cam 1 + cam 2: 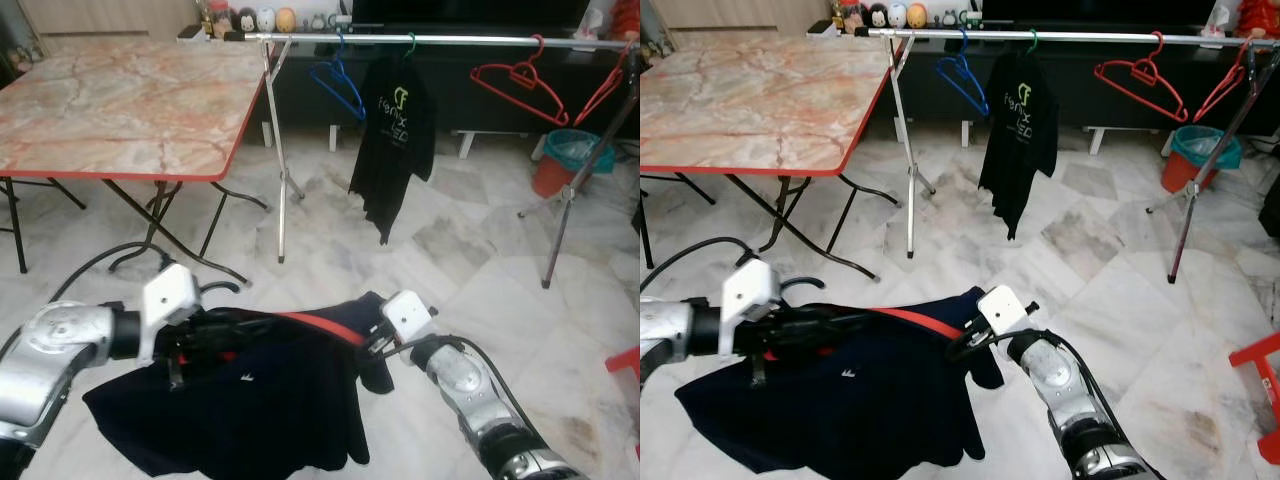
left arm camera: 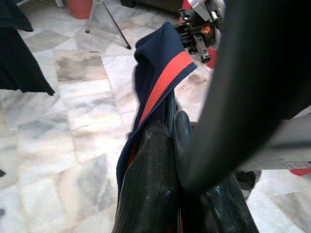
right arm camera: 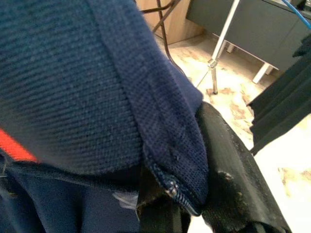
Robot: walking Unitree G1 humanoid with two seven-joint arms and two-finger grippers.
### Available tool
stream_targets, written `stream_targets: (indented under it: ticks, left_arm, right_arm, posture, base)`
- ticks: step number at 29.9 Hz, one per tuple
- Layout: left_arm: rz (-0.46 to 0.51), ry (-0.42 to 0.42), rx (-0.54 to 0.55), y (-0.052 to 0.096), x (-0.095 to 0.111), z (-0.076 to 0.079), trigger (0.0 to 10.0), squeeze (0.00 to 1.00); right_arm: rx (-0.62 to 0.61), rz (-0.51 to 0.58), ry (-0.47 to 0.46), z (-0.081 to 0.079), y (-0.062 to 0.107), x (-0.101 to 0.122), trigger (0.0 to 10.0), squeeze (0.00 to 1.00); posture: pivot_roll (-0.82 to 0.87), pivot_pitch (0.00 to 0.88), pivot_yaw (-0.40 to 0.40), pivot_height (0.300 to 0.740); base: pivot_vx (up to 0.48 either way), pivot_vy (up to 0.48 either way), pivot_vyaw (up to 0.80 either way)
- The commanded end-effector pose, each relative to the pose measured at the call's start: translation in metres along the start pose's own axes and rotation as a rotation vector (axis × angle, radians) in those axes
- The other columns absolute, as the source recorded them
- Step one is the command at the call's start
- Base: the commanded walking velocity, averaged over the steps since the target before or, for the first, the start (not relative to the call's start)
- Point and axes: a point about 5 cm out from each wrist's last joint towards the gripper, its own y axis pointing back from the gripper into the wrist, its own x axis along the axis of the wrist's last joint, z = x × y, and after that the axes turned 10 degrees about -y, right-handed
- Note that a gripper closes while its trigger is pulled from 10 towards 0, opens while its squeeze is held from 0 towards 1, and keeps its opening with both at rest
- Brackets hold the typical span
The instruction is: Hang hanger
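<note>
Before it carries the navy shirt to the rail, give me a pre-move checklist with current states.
1. Left gripper shut on shirt: ok.
2. Right gripper shut on shirt: ok, the cloth lies over its fingers.
3. Black hanger inside shirt: ok, though its hook: cannot tell.
4. Free space on rail: ok, between the black shirt and the empty red hangers.
5. Shirt hem off the floor: cannot tell.

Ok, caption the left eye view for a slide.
Both grippers, left gripper and right gripper, hold a navy shirt before the clothes rail.
</note>
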Motion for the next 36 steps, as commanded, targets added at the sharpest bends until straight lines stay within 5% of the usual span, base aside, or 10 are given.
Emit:
stream_targets:
  ticks: [1,6,12,16,21,26,36]
  left_arm:
    - [0.057,-0.023,0.019,0.014,0.013,-0.005,10.0,0.00]
    - [0.088,0.036,-0.077,0.022,0.010,0.011,10.0,0.00]
    - [0.199,0.076,-0.119,0.026,0.023,0.010,10.0,0.00]
    - [0.192,0.078,-0.120,0.025,0.021,0.008,10.0,0.00]
    - [0.206,0.011,0.207,0.006,0.021,-0.026,10.0,0.00]
    - [0.262,0.024,0.271,-0.008,0.026,-0.029,10.0,0.00]
    - [0.607,0.301,0.395,-0.067,0.057,-0.033,10.0,0.00]
  right_arm:
    - [-0.011,-0.044,-0.011,0.004,0.003,-0.007,0.0,0.00]
    - [-0.039,-0.020,-0.035,0.007,0.003,-0.004,0.0,0.00]
    - [-0.062,-0.026,-0.045,0.009,0.006,-0.007,0.0,0.00]
    - [-0.075,-0.021,-0.050,0.012,0.007,-0.007,0.0,0.00]
    - [-0.053,0.003,-0.068,0.007,0.005,-0.005,0.0,0.00]
    - [-0.026,0.011,-0.080,-0.001,0.003,-0.005,0.0,0.00]
    - [0.048,0.011,-0.109,-0.021,-0.004,-0.005,0.0,0.00]
  posture:
    - [0.06,0.035,-0.010,0.740]
    - [0.05,0.040,0.013,0.740]
    - [0.05,0.043,0.029,0.740]
    - [0.05,0.043,0.035,0.740]
    - [0.05,0.045,0.037,0.740]
    - [0.06,0.046,0.036,0.740]
    - [0.05,0.040,0.029,0.740]
  base:
    - [0.000,0.000,0.00]
    - [0.000,0.000,0.00]
    - [0.000,0.000,0.00]
    - [0.000,0.000,0.00]
    - [0.000,0.000,0.00]
    - [0.000,0.000,0.00]
    - [0.000,0.000,0.00]
